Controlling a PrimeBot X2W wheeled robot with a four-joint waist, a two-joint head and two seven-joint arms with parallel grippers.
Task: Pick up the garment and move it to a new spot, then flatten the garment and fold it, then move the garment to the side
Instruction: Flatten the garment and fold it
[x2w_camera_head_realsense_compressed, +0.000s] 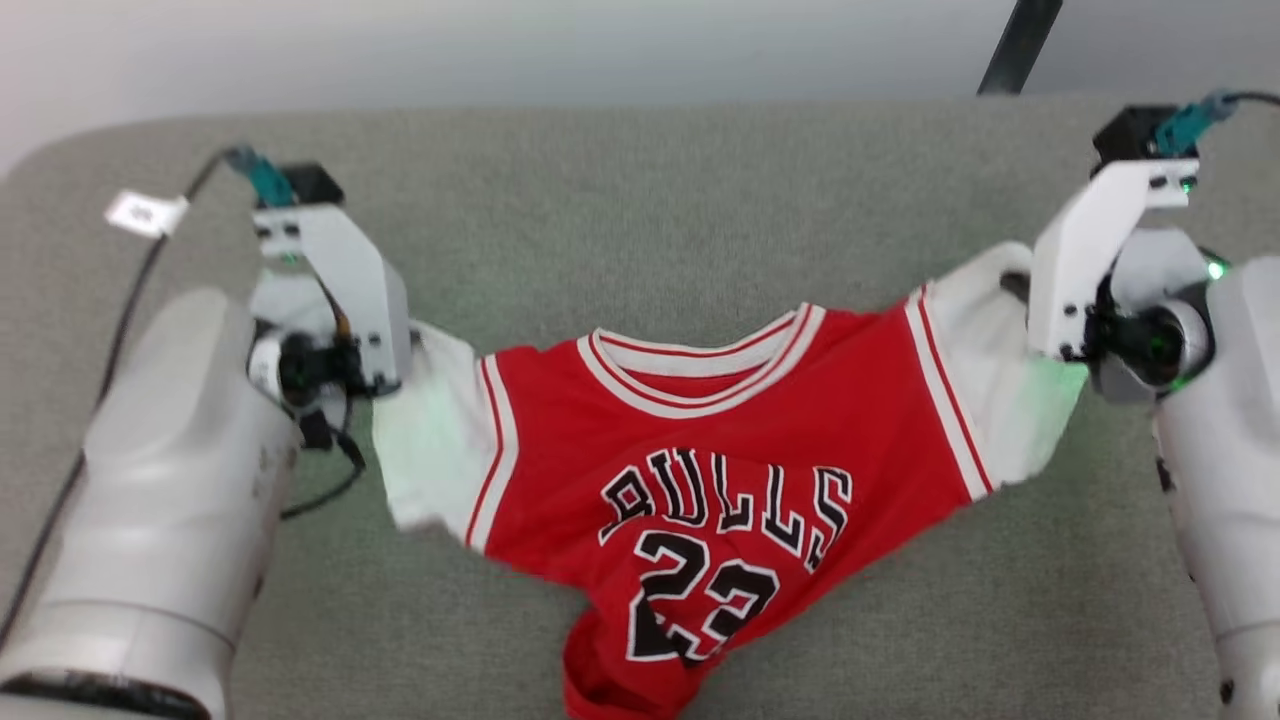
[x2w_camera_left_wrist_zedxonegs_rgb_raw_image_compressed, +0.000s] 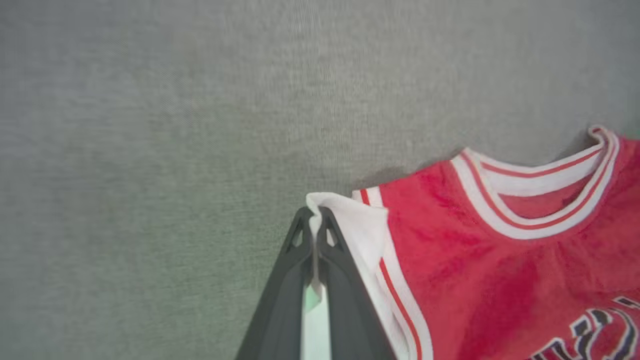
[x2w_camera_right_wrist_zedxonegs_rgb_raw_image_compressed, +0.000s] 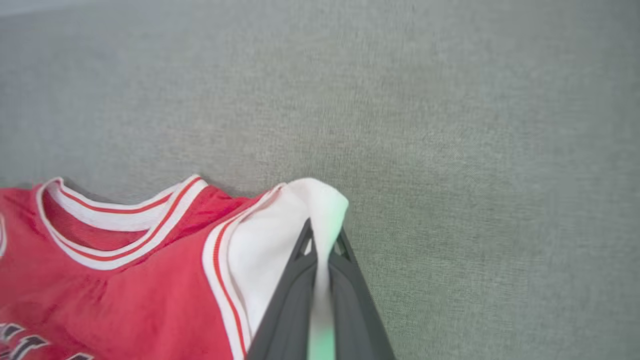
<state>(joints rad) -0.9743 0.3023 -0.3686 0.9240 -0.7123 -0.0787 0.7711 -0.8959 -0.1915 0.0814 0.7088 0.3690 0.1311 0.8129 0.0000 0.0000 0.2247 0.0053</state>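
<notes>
The garment (x2w_camera_head_realsense_compressed: 720, 440), a red jersey with white sleeves, striped collar and black lettering with a number, hangs spread front-up between my two arms above the grey table. My left gripper (x2w_camera_left_wrist_zedxonegs_rgb_raw_image_compressed: 315, 216) is shut on the top edge of one white sleeve (x2w_camera_left_wrist_zedxonegs_rgb_raw_image_compressed: 362, 225). My right gripper (x2w_camera_right_wrist_zedxonegs_rgb_raw_image_compressed: 322, 237) is shut on the other white sleeve (x2w_camera_right_wrist_zedxonegs_rgb_raw_image_compressed: 280, 235). In the head view the left gripper's fingers are hidden under its wrist (x2w_camera_head_realsense_compressed: 335, 300) and the right ones behind its wrist (x2w_camera_head_realsense_compressed: 1095, 270). The hem (x2w_camera_head_realsense_compressed: 620, 670) sags at the bottom, crumpled.
The grey cloth-covered table (x2w_camera_head_realsense_compressed: 640, 200) spreads wide on all sides of the jersey. A white tag (x2w_camera_head_realsense_compressed: 145, 212) on a black cable lies at the far left. A dark pole (x2w_camera_head_realsense_compressed: 1018, 45) rises behind the table at the upper right.
</notes>
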